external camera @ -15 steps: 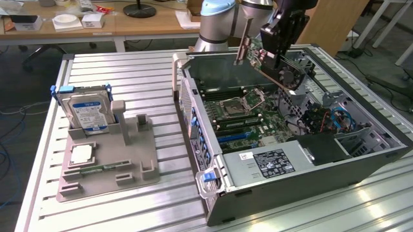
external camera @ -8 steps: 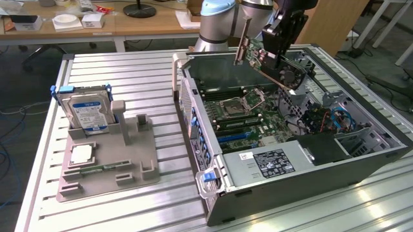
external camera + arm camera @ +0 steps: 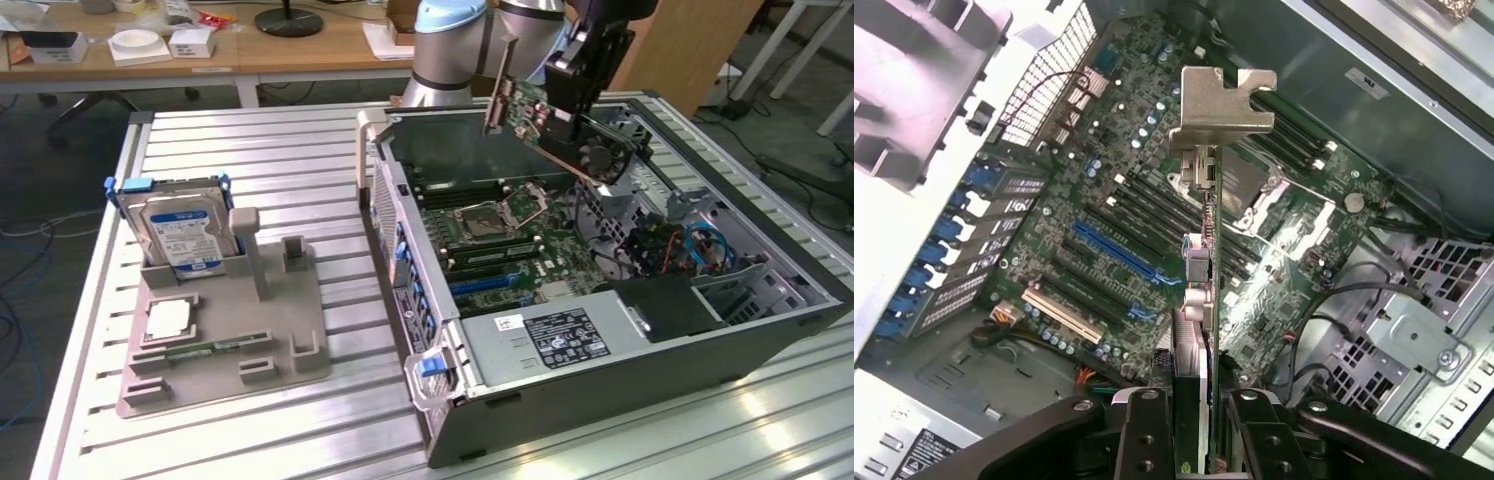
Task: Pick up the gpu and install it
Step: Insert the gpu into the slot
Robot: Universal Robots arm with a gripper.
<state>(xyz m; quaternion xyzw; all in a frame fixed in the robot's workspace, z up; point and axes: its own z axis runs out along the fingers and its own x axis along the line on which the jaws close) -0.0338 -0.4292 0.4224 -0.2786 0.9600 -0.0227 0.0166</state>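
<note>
Your gripper has the graphics card clamped between its fingers. The two pads press on the card's flat faces from either side, so the jaws stand only as far apart as the card is thick. The card hangs in the air, clear of everything under it.

From the wrist view you look along the card edge-on. It runs straight out from between the fingers, and its metal bracket sits at the end farthest from them. In the exterior view the round fan on the card shows just below the fingers, and the bracket stands upright off to the side of them.

Directly beneath the fingers lies the open computer case, resting on its side on the slatted table. The motherboard is well below the card, not touching it. The long blue slot lies to one side of the card's edge, and the processor socket to the other.

Well away from the fingers, outside the case, a hard drive stands upright in a grey holder.
</note>
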